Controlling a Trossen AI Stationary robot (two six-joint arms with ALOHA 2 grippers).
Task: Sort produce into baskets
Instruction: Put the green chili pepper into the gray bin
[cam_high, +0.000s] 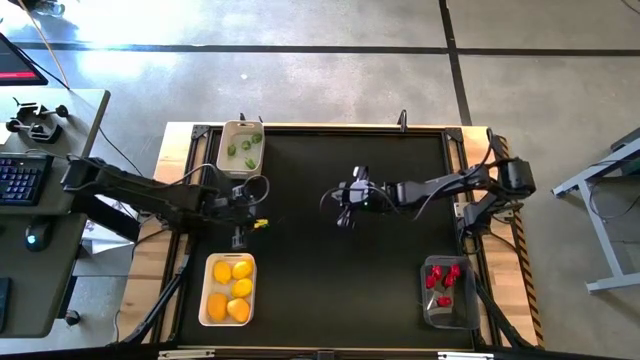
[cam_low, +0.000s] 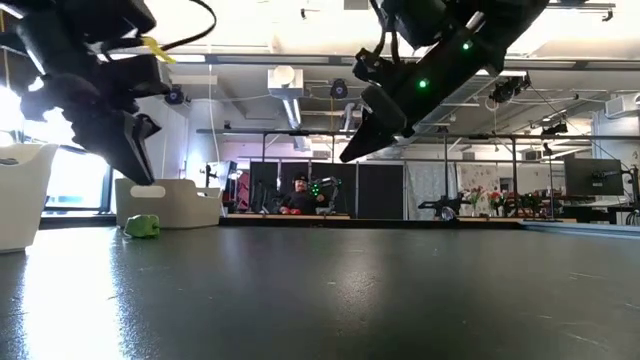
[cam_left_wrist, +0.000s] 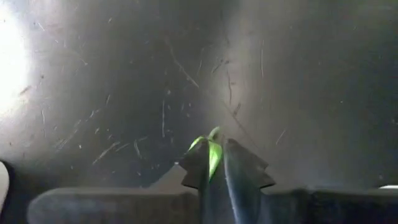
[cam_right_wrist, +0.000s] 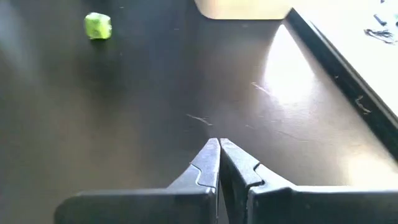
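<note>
My left gripper (cam_high: 239, 238) is at the table's left, between the beige-white tub (cam_high: 241, 145) and the white tray (cam_high: 228, 290). It hangs above the table (cam_low: 138, 165), over a small green piece (cam_left_wrist: 213, 152), holding nothing. My right gripper (cam_high: 345, 215) hangs above the table's middle (cam_low: 360, 140), shut and empty (cam_right_wrist: 219, 146). The tub holds green pieces (cam_high: 247, 146), the tray holds yellow-orange ovals (cam_high: 232, 287), and the transparent bin (cam_high: 448, 292) holds red pieces (cam_high: 442, 278). This green piece (cam_low: 142, 226) lies on the table by the tub; it also shows in the right wrist view (cam_right_wrist: 97, 26). My left gripper has the green piece below its two fingers. Only a thin bright sliver (cam_left_wrist: 214, 140) shows in the gap and just past the fingertips (cam_left_wrist: 239, 158). The fingers point downward, and the piece lies on the table.
The black table top (cam_high: 340, 290) lies bare between the tray and the bin. The table has a raised wooden edge (cam_high: 175, 150). A desk with a keyboard (cam_high: 22, 178) stands beyond the table's left side.
</note>
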